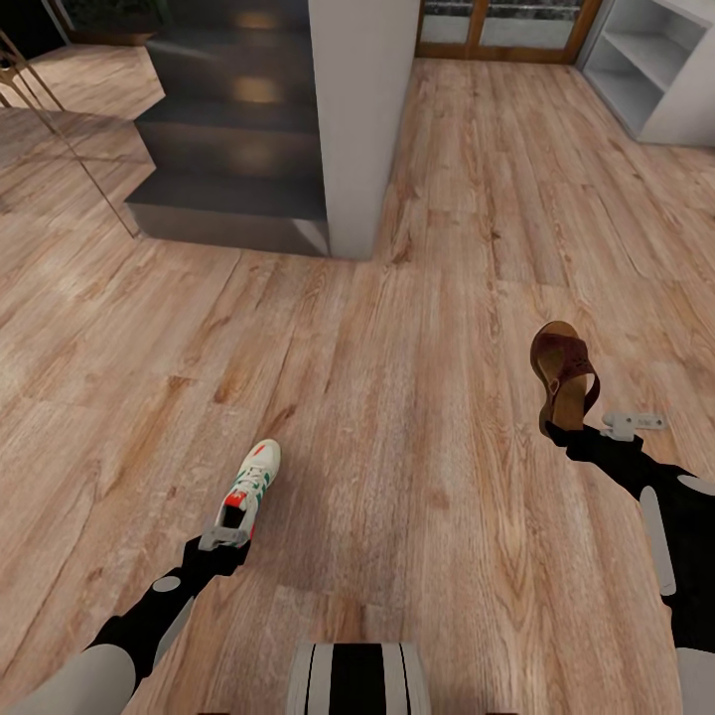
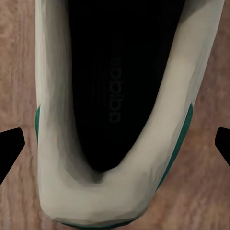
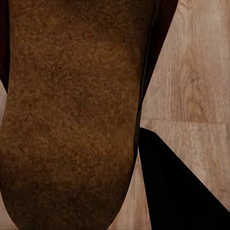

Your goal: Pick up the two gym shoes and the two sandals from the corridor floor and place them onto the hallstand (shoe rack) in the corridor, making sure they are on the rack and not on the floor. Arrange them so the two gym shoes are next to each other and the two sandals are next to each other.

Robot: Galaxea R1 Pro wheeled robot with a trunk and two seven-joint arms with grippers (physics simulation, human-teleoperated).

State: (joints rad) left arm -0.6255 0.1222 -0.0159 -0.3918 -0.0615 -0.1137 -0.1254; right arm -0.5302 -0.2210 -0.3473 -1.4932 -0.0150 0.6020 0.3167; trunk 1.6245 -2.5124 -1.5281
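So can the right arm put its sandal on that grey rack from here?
Probably not yet. The right gripper holds the sandal over the corridor floor, while the hallstand stands far off at the corridor's end. Open planks lie between, so driving closer looks unobstructed.

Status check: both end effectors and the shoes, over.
Left end effector holding gym shoe. Right end effector holding sandal. Hallstand far ahead right; floor between looks open.

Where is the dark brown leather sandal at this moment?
In the head view, the dark brown leather sandal is at the right, held in the right gripper above the wood-plank floor, far short of the pale-grey rack.
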